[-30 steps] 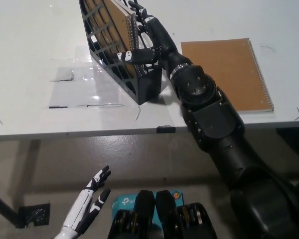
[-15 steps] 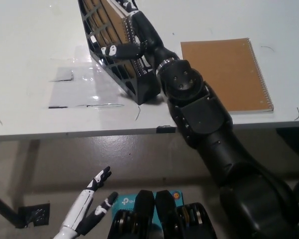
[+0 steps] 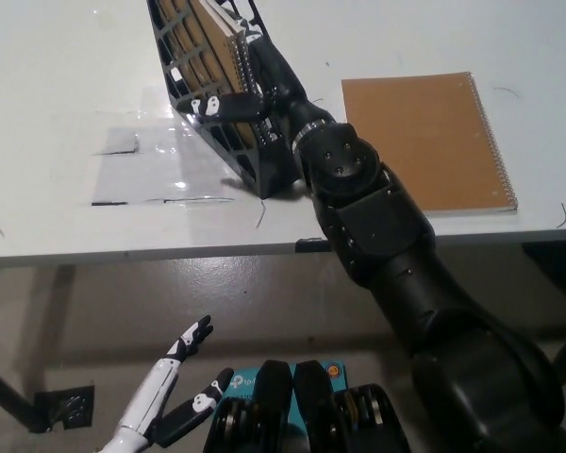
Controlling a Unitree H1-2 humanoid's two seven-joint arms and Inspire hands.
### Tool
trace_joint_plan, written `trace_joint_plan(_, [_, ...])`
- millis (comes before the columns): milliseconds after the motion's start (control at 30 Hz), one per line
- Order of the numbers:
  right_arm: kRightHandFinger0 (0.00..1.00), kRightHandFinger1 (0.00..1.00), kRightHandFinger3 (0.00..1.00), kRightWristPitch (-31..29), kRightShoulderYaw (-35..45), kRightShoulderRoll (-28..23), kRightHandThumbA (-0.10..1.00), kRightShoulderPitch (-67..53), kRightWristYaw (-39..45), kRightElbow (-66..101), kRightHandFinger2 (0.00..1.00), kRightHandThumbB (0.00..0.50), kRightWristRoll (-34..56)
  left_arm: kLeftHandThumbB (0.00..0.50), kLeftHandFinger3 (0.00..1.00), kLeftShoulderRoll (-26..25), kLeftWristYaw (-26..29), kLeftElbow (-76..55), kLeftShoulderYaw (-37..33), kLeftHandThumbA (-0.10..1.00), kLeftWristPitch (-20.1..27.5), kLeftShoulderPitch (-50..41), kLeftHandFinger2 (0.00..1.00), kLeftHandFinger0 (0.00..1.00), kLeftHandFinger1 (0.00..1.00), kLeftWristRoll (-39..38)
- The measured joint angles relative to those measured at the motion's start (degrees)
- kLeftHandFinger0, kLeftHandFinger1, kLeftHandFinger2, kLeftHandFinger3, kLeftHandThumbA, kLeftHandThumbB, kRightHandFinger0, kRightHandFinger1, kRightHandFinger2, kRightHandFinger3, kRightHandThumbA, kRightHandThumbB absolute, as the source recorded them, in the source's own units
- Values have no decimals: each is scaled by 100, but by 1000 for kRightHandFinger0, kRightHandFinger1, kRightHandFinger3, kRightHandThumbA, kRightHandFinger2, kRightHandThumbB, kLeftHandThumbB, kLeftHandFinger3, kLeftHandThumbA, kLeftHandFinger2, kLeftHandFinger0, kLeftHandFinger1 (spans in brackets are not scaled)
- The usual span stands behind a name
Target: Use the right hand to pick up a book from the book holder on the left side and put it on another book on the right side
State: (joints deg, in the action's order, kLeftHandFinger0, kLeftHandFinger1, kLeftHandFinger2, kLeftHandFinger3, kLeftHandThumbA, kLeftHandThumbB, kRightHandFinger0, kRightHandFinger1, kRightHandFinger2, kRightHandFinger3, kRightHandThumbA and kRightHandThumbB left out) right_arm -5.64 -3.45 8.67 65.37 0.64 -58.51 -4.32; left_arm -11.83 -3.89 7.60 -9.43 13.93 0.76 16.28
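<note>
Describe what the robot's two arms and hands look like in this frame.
The right arm is black and bulky, built of rounded segments, with a round wrist joint showing small screws and a silvery ring above it. The right hand is black with white patches on its fingers. The left hand is slim and white with black fingertips and joints. No cables are visible.

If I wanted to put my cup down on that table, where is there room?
Bare table lies left of the holder, and along the front edge. A strip is free behind the flat book. It is crowded where the right hand reaches into the holder. The left hand hangs below the table.
</note>
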Motion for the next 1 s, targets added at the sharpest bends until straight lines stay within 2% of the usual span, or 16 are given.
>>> trace_joint_plan(67, [952, 1000, 1000, -27, 11, -2, 1000, 16, -7, -109, 1000, 312, 24, 190, 1000, 0, -7, -3, 4, 687, -11, 0, 1000, 1000, 1000, 0])
trace_joint_plan(100, [925, 1000, 1000, -34, 14, -3, 1000, 24, -17, -156, 1000, 305, 32, 197, 1000, 0, -8, -3, 5, 698, -13, -1, 1000, 1000, 1000, 0])
trace_joint_plan(133, [868, 919, 1000, -37, 15, -5, 1000, 44, -31, -233, 968, 289, 41, 199, 1000, 0, -8, -3, 6, 706, -14, -1, 1000, 1000, 1000, 0])
trace_joint_plan(167, [698, 670, 738, -38, 14, -6, 1000, 54, -43, -272, 711, 245, 42, 200, 1000, 0, -7, -3, 6, 706, -13, 0, 1000, 1000, 1000, 0])
trace_joint_plan(200, [669, 625, 702, -38, 13, -9, 1000, 97, -86, -376, 678, 243, 39, 200, 1000, 1, -7, -3, 6, 706, -14, -1, 1000, 1000, 1000, 1])
trace_joint_plan(233, [78, 91, 285, -38, 11, -13, 612, 132, -126, -437, 221, 183, 36, 195, 1000, 2, -7, -3, 6, 707, -16, 0, 1000, 1000, 1000, 1])
trace_joint_plan(267, [16, 43, 235, -35, 12, -16, 422, 172, -175, -492, 192, 181, 35, 194, 1000, 3, -7, -2, 7, 708, -16, 0, 1000, 1000, 1000, 1])
trace_joint_plan(300, [1, 28, 224, -23, 15, -28, 105, 213, -232, -545, 248, 161, 36, 195, 1000, 2, -8, -3, 7, 708, -19, 0, 1000, 1000, 1000, 0])
trace_joint_plan(333, [0, 66, 327, -14, 14, -37, -56, 238, -276, -574, 382, 169, 33, 197, 1000, 2, -8, -3, 7, 706, -21, 0, 1000, 1000, 1000, 0])
trace_joint_plan(367, [0, 140, 464, -3, 13, -45, -93, 269, -334, -606, 503, 178, 27, 197, 1000, 2, -9, -4, 9, 707, -25, 0, 1000, 1000, 1000, 0])
trace_joint_plan(400, [0, 184, 538, 13, 12, -57, -59, 306, -418, -629, 560, 175, 17, 188, 1000, 3, -9, -6, 10, 708, -35, 0, 1000, 1000, 1000, 0])
trace_joint_plan(433, [0, 214, 570, 23, 12, -75, -33, 333, -485, -633, 592, 163, 13, 178, 1000, 2, -10, -10, 11, 703, -46, -1, 1000, 1000, 1000, 0])
trace_joint_plan(633, [1, 292, 574, 28, 7, -104, 57, 358, -639, -620, 596, 156, -5, 188, 1000, 2, -10, -16, 11, 699, -63, 6, 1000, 1000, 1000, 0])
trace_joint_plan(767, [0, 237, 418, 43, 12, -96, 179, 341, -692, -528, 485, 168, -5, 217, 1000, 2, -10, -16, 12, 749, -91, 7, 1000, 1000, 1000, 0])
trace_joint_plan(867, [0, 199, 294, 125, 12, -82, 167, 288, -708, -336, 428, 159, -6, 206, 1000, 2, -10, -16, 12, 752, -112, 7, 1000, 1000, 1000, -1])
trace_joint_plan(1000, [0, 187, 273, 244, 17, -71, 79, 194, -714, -82, 411, 141, 4, 200, 1000, 2, -11, -16, 11, 743, -118, 7, 1000, 1000, 1000, 0])
